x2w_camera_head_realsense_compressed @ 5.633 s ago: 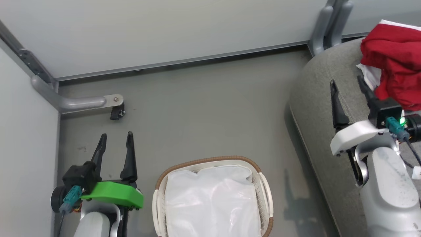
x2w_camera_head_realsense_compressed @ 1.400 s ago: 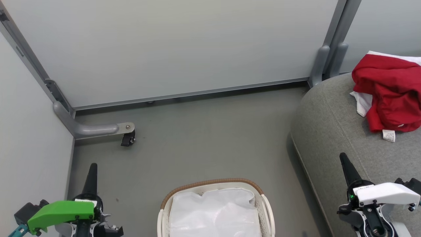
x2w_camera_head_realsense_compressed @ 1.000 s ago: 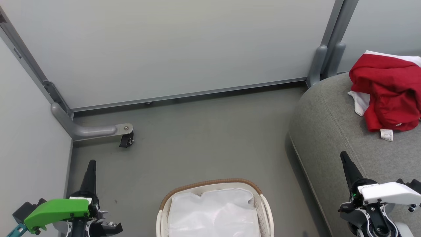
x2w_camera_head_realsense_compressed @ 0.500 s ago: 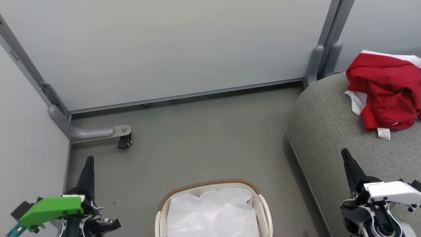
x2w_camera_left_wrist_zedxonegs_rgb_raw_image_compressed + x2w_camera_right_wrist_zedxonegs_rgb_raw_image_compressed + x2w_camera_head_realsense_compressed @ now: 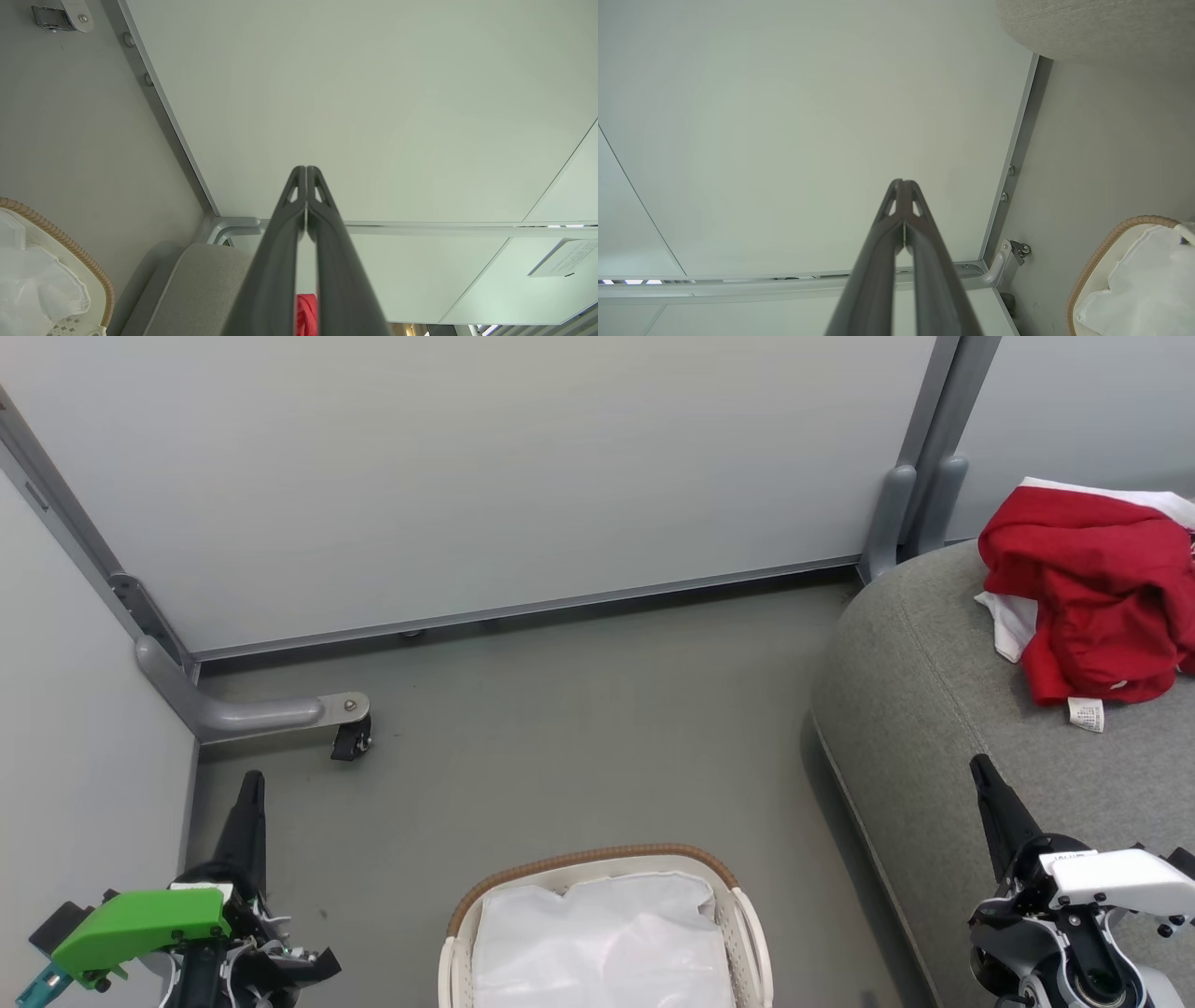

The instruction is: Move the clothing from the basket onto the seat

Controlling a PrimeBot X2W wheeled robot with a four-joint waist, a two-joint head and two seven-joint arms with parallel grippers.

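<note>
Left pincer (image 5: 306,169) closed | right pincer (image 5: 903,183) closed | clothing (image 5: 1092,579) crumpled red, white trim, on seat (image 5: 934,709)

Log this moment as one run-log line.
clothing: heaped on seat | basket: liner only | left gripper: shut, empty | right gripper: shut, empty | task: looks done

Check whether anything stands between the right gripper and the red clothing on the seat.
Nothing visible does. Only a bare stretch of the seat lies between the shut, empty right gripper and the red clothing heaped further back. What shows of the basket holds just its white liner.
</note>
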